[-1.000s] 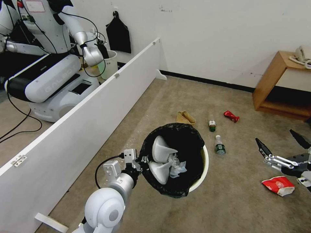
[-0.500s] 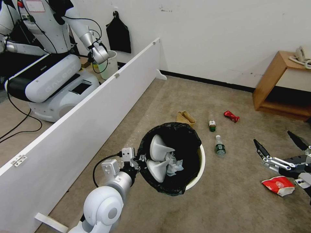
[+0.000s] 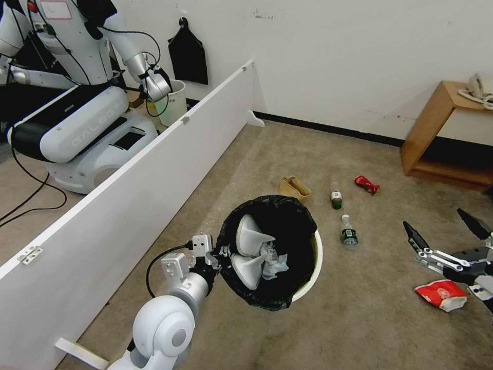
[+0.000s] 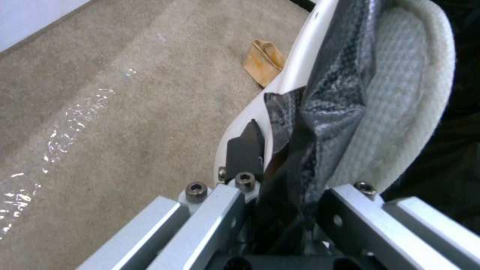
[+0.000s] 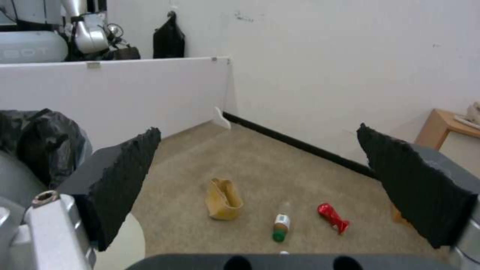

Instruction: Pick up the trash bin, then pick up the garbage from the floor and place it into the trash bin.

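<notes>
Head view notes: we logged the right gripper (image 3: 446, 237) high at the robot's right, its black fingers spread wide with nothing between them, hovering well above and slightly behind the red-white snack packet (image 3: 441, 295) on the carpet (image 3: 370, 308). That packet lay nearest this arm, its long axis running roughly across our view, so we judged a long drop forward and down would meet it. Left gripper (image 3: 218, 255) was clamped on the black-lined rim of the trash bin (image 3: 314, 257), holding it tilted off the floor, two white slippers (image 3: 249, 241) and crumpled tissue (image 3: 272, 262) inside. Two green-labelled bottles (image 3: 348, 231), a tan paper bag (image 3: 294, 187) and a crushed red wrapper (image 3: 366, 184) lay farther off, between bin and wall.
</notes>
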